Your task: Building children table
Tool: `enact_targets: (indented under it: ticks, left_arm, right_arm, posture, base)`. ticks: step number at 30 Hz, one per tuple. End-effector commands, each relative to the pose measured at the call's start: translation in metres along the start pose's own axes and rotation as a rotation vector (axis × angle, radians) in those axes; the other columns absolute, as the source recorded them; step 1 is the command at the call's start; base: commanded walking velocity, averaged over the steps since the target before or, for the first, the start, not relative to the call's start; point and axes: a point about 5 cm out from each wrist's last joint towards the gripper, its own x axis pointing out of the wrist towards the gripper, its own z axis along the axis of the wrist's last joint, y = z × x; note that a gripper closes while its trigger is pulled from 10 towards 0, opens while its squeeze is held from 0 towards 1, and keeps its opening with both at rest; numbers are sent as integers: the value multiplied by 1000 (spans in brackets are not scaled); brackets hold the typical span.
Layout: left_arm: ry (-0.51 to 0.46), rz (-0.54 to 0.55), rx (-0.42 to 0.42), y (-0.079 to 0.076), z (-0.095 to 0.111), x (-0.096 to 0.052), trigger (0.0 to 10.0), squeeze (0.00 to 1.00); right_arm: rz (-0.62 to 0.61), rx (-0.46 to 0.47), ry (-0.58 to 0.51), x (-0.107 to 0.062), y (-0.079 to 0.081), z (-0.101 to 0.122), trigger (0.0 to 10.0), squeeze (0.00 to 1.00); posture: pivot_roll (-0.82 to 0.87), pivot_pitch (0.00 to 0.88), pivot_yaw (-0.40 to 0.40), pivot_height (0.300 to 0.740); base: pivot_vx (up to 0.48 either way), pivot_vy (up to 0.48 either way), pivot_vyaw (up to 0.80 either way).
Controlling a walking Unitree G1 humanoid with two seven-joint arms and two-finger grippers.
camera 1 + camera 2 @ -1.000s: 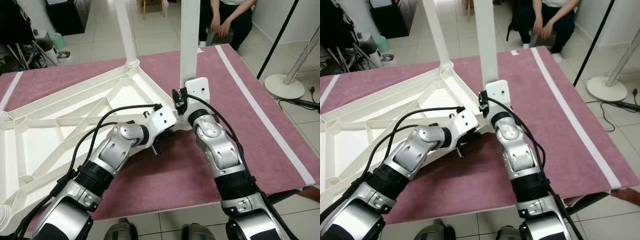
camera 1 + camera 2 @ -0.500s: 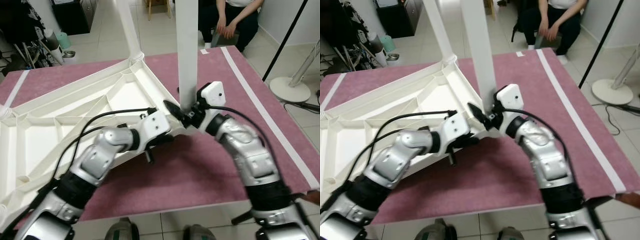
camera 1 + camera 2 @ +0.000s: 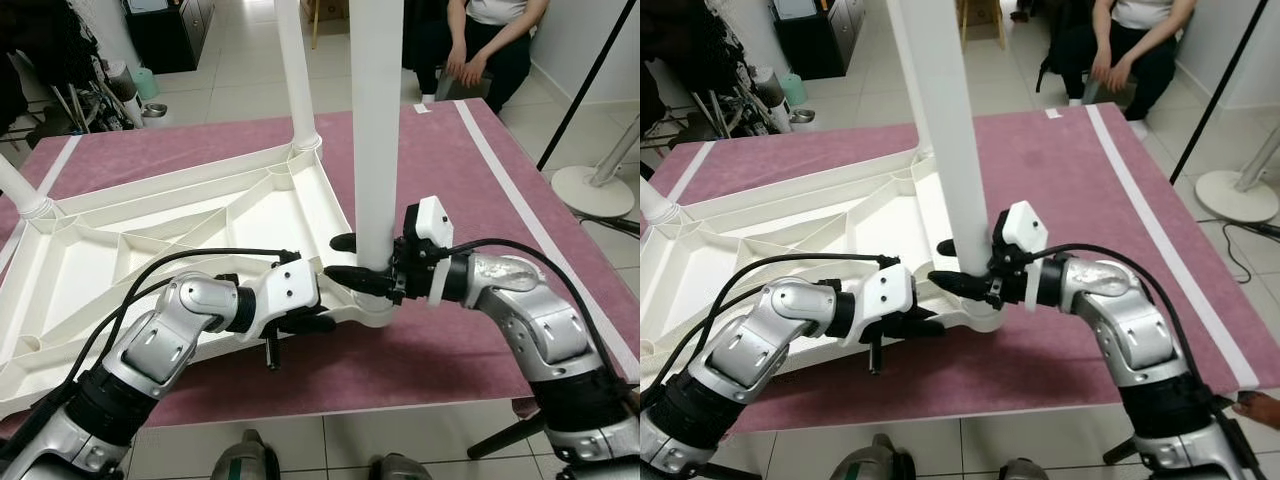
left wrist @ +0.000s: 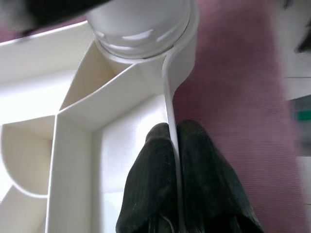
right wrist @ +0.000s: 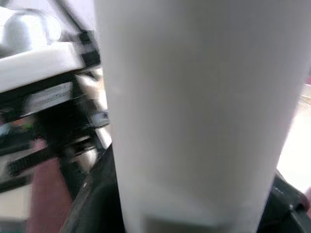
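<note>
Pale tiled floor [image 3: 230, 60] surrounds a maroon mat [image 3: 500, 180] with a white stripe down its right side. On the mat lies the white plastic tabletop [image 3: 150, 240] of the children's table, turned underside up so its ribs show, filling the left and middle of the frame. Three white legs stand up from it: one at the far left edge [image 3: 15, 185], one in the upper middle [image 3: 296, 70], and one [image 3: 378, 130] at the near corner, centre of the frame.

That near leg is held by the right gripper [image 3: 345, 258], whose black fingers [image 3: 352, 277] sit on either side of it just above the socket (the right wrist view shows the leg close between the fingers). Lower left of it, the left gripper [image 3: 305, 320] is pinched closed on the tabletop's thin rim, one finger [image 4: 153, 174] on each side of the wall.

A seated person [image 3: 490, 45] is at the upper right, hands resting on knees. A white fan base [image 3: 600, 190] stands on the floor at the right edge.
</note>
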Motion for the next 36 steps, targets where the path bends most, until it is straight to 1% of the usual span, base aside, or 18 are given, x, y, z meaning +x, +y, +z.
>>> enact_targets:
  ticks: [1, 5, 9, 14, 15, 16, 17, 20, 21, 22, 23, 24, 25, 29, 30, 33, 35, 36]
  left_arm:
    - [-125, 236, 142, 25, 48, 4, 0, 0]
    - [-103, 419, 69, 52, 62, 18, 0, 0]
    - [-86, 496, 55, 63, 70, 27, 0, 0]
    - [-83, 525, 45, 68, 75, 33, 0, 0]
    - [-94, 508, 49, 66, 78, 35, 0, 0]
    - [-94, 508, 49, 66, 78, 35, 0, 0]
    - [-96, 499, 54, 66, 78, 36, 0, 0]
    - [-111, 438, 71, 58, 75, 34, 0, 0]
    - [-122, 409, 76, 54, 75, 34, 0, 0]
    - [-122, 409, 76, 54, 75, 34, 0, 0]
    - [-149, 355, 88, 47, 75, 32, 0, 0]
    - [-149, 355, 88, 47, 75, 32, 0, 0]
    - [-172, 295, 108, 39, 75, 29, 0, 0]
    - [-207, 192, 143, 25, 73, 23, 0, 0]
    - [-225, 128, 164, 15, 71, 17, 0, 0]
    - [-238, 68, 179, 6, 69, 12, 0, 0]
    - [-235, -81, 193, -16, 58, -1, 0, 0]
    - [-235, -81, 193, -16, 58, -1, 0, 0]
  right_arm:
    - [-214, 6, 72, 20, -9, -14, 0, 0]
    - [-625, 18, 158, 32, -31, -27, 0, 0]
    - [-859, 23, 194, 32, -39, -32, 0, 0]
    - [-989, 16, 204, 35, -39, -33, 0, 0]
    - [-996, 29, 151, 43, -35, -28, 4941, 0]
    - [-996, 29, 151, 43, -35, -28, 4941, 0]
    - [-990, 30, 126, 46, -33, -25, 10000, 0]
    - [-889, 38, 20, 52, -26, -15, 10000, 0]
    - [-828, 63, -24, 54, -23, -11, 10000, 431]
    - [-828, 63, -24, 54, -23, -11, 10000, 431]
    - [-761, 67, -68, 54, -19, -6, 10000, 1000]
    - [-761, 67, -68, 54, -19, -6, 10000, 1000]
    - [-638, 53, -101, 52, -13, 0, 10000, 0]
    - [-411, 7, -129, 44, -1, 8, 10000, 0]
    - [-262, -8, -112, 35, 5, 9, 10000, 0]
    - [-147, -29, -93, 26, 9, 9, 10000, 0]
    - [90, -48, -17, 8, 12, 6, 10000, 0]
    - [90, -48, -17, 8, 12, 6, 10000, 0]
  posture:
    - [27, 0, 116, 740]
    - [23, 0, 121, 740]
    - [26, 0, 127, 740]
    - [23, 0, 131, 740]
    - [22, 0, 133, 740]
    - [22, 0, 133, 740]
    - [22, 0, 133, 740]
    - [21, 0, 132, 740]
    - [21, 0, 132, 740]
    - [21, 0, 132, 740]
    - [22, 0, 129, 740]
    - [22, 0, 129, 740]
    - [25, 0, 127, 740]
    - [24, 0, 124, 740]
    - [25, 0, 124, 740]
    - [25, 0, 123, 740]
    - [28, 0, 119, 740]
    - [28, 0, 119, 740]
  base:
    - [0, 0, 0]
    - [0, 0, 0]
    - [0, 0, 0]
    - [0, 0, 0]
    - [0, 0, 0]
    - [0, 0, 0]
    - [0, 0, 0]
    - [0, 0, 0]
    - [0, 0, 0]
    - [0, 0, 0]
    - [0, 0, 0]
    - [0, 0, 0]
    - [0, 0, 0]
    - [0, 0, 0]
    - [0, 0, 0]
    - [0, 0, 0]
    - [0, 0, 0]
    - [0, 0, 0]
